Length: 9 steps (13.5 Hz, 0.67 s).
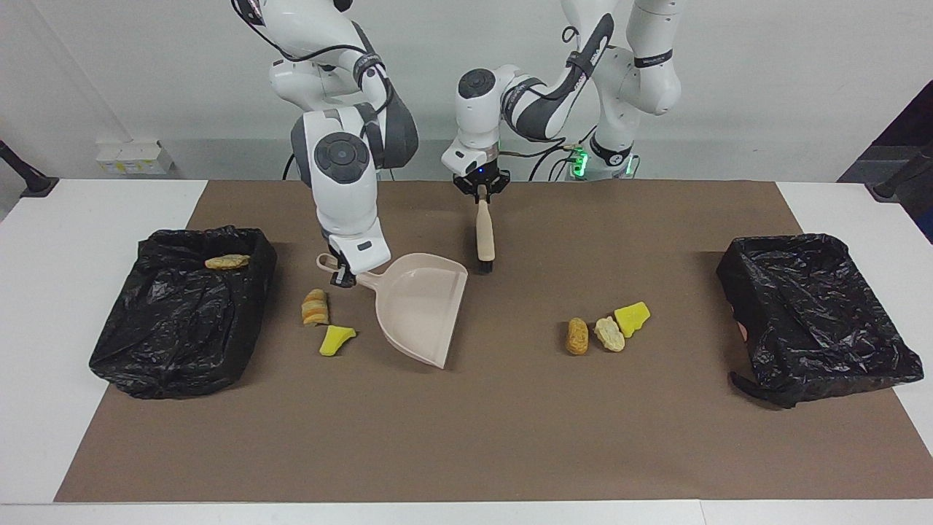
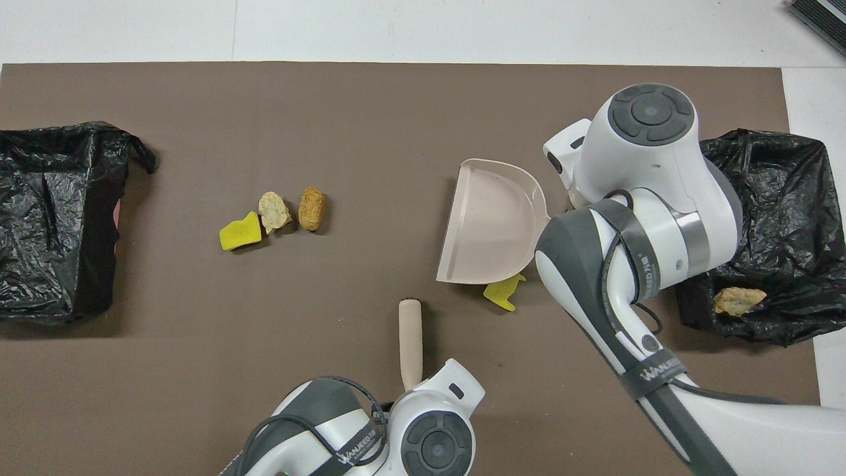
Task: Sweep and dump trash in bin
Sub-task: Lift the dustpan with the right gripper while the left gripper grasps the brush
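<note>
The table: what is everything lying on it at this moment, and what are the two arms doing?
Mat: one, brown, covering the table.
Bins: two, black-lined, one at each end.
Dustpan: one, beige, mid-mat.
Brush: one, beige handle, nearer the robots than the dustpan.
Trash scraps: six. Tan one in the bin at the right arm's end; orange-brown and yellow beside the dustpan; brown, pale and yellow toward the left arm's end.
Right gripper: shut on the dustpan's handle.
Left gripper: shut on the brush's handle.
</note>
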{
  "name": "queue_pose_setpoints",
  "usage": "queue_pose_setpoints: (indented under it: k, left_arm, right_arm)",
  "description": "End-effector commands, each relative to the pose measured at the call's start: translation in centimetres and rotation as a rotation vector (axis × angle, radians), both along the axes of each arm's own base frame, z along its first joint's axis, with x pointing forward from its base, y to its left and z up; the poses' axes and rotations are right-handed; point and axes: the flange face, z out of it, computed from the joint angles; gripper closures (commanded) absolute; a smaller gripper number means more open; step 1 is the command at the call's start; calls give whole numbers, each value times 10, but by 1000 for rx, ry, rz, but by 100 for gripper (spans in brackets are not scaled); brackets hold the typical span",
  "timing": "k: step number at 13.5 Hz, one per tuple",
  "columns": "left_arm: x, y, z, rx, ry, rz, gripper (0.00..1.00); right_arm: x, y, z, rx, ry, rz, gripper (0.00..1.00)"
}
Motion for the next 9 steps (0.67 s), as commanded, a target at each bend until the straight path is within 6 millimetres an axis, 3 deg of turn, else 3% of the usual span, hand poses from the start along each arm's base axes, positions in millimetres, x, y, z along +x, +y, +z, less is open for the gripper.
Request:
queue_pose_setpoints:
  k: [1,3,5,9]
  left_arm:
    - [30,25,51,-6,5,37,100]
    - [56,57,77,2,13,98,100]
    - [84,108,105,-4,15,150,100]
    - [144,208,105,7,70,221,100]
  right_arm:
    - [-14,17,6,-7,-3,73,100]
    - [-15,25,8,3,-27,122,100]
    - [-12,29,4,9,-41,141,100]
    - [-13,69,-14,5,-70,220,100]
